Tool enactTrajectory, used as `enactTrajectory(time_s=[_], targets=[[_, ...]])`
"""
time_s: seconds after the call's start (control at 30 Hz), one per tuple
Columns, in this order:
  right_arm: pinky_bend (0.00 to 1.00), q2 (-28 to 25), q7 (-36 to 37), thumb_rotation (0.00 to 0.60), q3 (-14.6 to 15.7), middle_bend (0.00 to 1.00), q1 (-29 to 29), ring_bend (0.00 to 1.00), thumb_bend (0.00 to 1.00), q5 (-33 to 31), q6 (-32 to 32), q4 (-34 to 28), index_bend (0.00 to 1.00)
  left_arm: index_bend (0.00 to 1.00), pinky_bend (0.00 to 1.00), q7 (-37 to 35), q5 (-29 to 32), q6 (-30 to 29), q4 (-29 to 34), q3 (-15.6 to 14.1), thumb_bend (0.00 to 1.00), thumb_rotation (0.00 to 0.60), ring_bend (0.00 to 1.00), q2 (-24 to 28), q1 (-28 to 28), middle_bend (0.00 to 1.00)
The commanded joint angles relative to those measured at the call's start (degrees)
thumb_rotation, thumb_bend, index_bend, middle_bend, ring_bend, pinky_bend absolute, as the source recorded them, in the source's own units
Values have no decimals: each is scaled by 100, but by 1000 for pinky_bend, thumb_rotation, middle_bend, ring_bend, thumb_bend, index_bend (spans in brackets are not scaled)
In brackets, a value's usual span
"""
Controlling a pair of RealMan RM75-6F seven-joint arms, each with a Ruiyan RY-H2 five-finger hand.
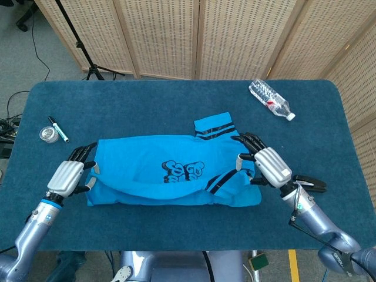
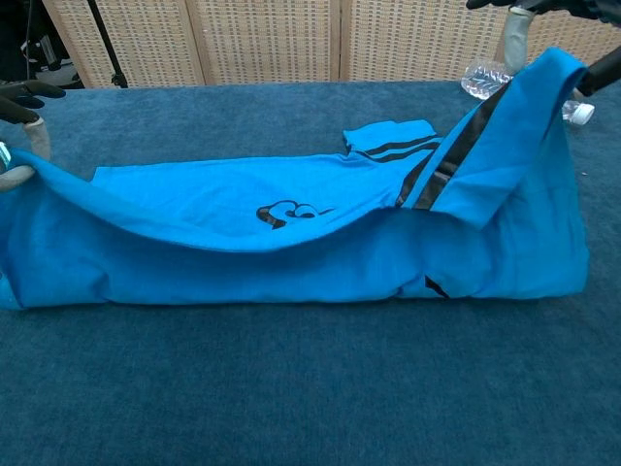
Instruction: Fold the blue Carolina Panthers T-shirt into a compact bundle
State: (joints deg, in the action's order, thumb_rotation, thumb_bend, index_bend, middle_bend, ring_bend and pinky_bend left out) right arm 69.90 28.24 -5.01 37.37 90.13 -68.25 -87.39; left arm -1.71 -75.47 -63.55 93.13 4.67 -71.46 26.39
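Note:
The blue Carolina Panthers T-shirt (image 1: 158, 176) (image 2: 291, 262) lies across the middle of the table, its near half raised and carried over the far half, so only part of the black lettering (image 1: 183, 170) shows. My left hand (image 1: 69, 174) (image 2: 17, 107) grips the near hem corner at the shirt's left end. My right hand (image 1: 265, 164) (image 2: 543, 8) holds the near sleeve with its black stripes (image 1: 220, 181) lifted at the right end. The far sleeve (image 1: 215, 127) lies flat on the table.
On the dark blue table (image 1: 176, 106) there are a plastic water bottle (image 1: 271, 100) at the far right, a black stapler (image 1: 311, 183) just right of my right hand, a marker (image 1: 58, 128) and a small round tin (image 1: 49, 134) at the left. Wicker screens stand behind.

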Motion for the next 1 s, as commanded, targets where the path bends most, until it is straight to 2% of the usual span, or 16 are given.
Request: enactTrajectory(time_s=[0.03, 0.3, 0.47, 1.0], targets=[[0, 157, 87, 600, -251, 111, 321, 0, 642, -332, 543, 292, 648, 811, 0, 512, 666, 343, -162, 334, 604, 600, 0, -235, 279, 0], [0, 851, 46, 600, -598, 113, 848, 0, 644, -1008, 1495, 1290, 649, 811, 0, 814, 1381, 775, -783, 624, 603, 600, 0, -703, 650, 0], [0, 1192, 92, 600, -819, 114, 1121, 0, 645, -1300, 1880, 1941, 649, 812, 0, 834, 1594, 896, -1141, 749, 604, 600, 0, -914, 802, 0], [0, 2035, 589, 600, -1107, 114, 1691, 0, 646, -1650, 2757, 3681, 649, 814, 0, 815, 2001, 1114, -2188, 923, 603, 600, 0, -1514, 1053, 0]])
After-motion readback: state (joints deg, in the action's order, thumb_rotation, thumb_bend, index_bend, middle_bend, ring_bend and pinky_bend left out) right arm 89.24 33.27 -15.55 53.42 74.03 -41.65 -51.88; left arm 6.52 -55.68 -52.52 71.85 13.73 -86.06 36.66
